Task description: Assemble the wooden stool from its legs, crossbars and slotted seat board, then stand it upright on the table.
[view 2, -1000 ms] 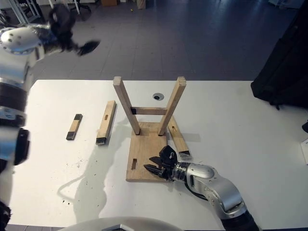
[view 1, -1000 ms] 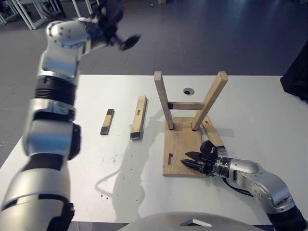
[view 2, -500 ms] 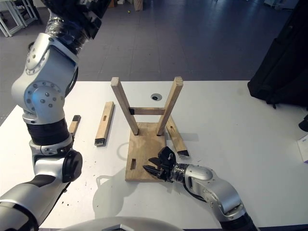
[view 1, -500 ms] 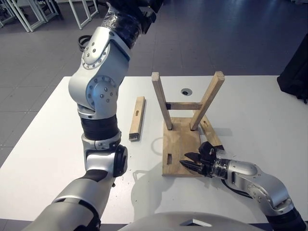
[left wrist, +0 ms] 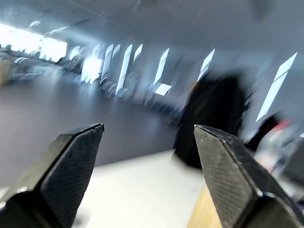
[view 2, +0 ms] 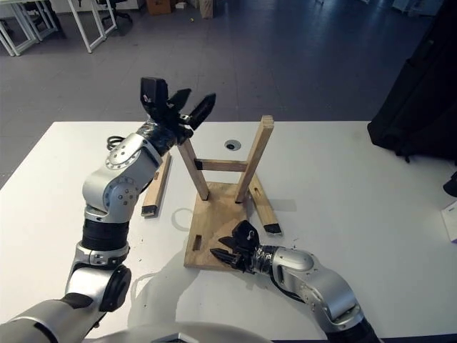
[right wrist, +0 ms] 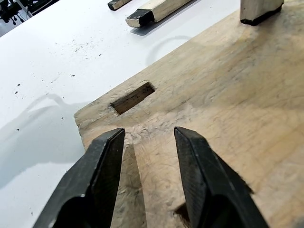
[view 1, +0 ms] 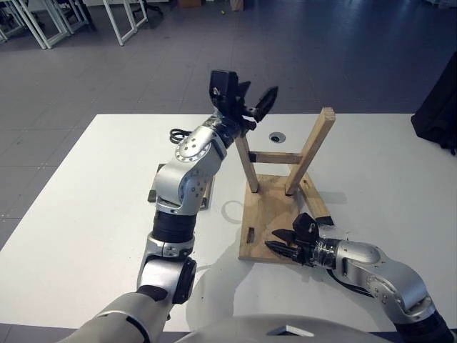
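The slotted seat board (view 1: 265, 207) lies flat on the white table (view 1: 93, 214). Two legs (view 1: 308, 150) stand in it, tilted and joined by a crossbar (view 1: 275, 157). My left gripper (view 1: 257, 96) is open in the air just above the top of the left upright leg (view 2: 193, 168); the left wrist view shows its fingers (left wrist: 71, 161) spread wide. Low over the board's near edge is my right gripper (view 1: 280, 246), open, with an empty slot (right wrist: 133, 97) just ahead of its fingers (right wrist: 102, 166).
One loose leg (view 1: 315, 201) lies against the board's right side. Another loose leg (view 2: 157, 184) lies left of the board, partly behind my left arm. A round hole (view 1: 279, 135) is in the table behind the stool. Floor lies beyond the far edge.
My left arm has swung down from high at the left, and its open gripper now sits over the left upright leg. The right gripper has stayed at the board's near edge.
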